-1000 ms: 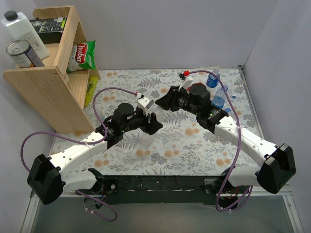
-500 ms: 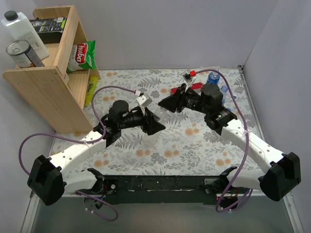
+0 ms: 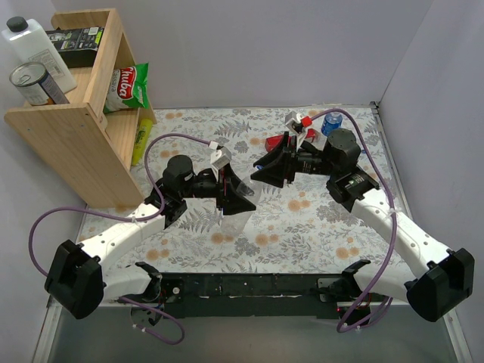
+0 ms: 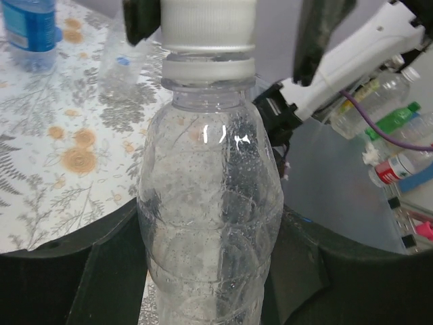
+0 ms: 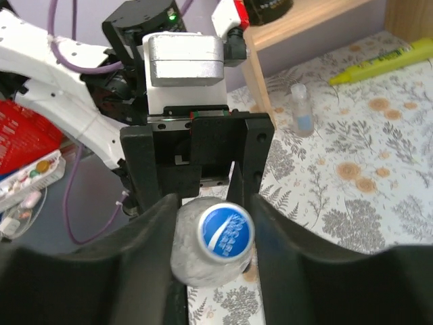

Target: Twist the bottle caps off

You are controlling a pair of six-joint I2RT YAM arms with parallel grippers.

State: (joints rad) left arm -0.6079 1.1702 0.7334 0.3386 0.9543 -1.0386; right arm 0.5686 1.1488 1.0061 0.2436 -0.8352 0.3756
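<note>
The left gripper [image 3: 240, 199] is closed about the middle of a clear crinkly plastic bottle [image 4: 208, 203], one black finger [image 4: 81, 271] pressed on each side of its ribbed body. The bottle is held tilted in that grasp, over the leaf-and-flower patterned table cover [image 3: 302, 219]. Well off to this gripper's left stands a pale wooden shelf unit [image 3: 76, 128].

Just beyond the left gripper's fingers, on the bottle's neck, sits the round white plastic screw cap with a blue printed top [image 5: 225, 232], not yet off.

The right gripper [image 3: 259, 171] reaches in from the other side, level with the cap, and its two dark fingers [image 4: 321, 27] stand astride it. They are parted: one finger lies close against the cap's side, the other shows a plain gap, so they hold nothing. Whether the near finger touches the cap cannot be told.

Behind the right gripper, past its wrist at the table's far right, stands a small clear bottle with a blue label [image 3: 330, 121], and a flat red box [image 3: 274, 141] lies just beside the wrist.
</note>
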